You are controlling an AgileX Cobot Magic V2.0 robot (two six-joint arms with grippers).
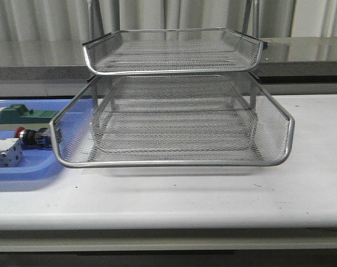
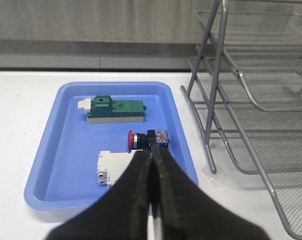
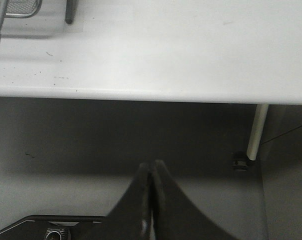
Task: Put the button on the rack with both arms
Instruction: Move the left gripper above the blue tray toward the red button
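Nearest in the left wrist view, the left hand (image 2: 153,152) has its fingers pressed together, holding nothing, high up and well short of the button (image 2: 147,138); the button lies on its side in the blue tray (image 2: 46,165), between a green block (image 2: 116,109) and a white block (image 2: 110,167); the rack (image 1: 174,119) stands beside the tray on the white surface (image 1: 213,194); the right hand (image 3: 151,167) is also pressed together, off the surface edge.

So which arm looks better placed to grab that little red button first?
The left. Its hand hangs, shut, high up and still well short of the button. The right hand, also shut, is off the table edge, far away.
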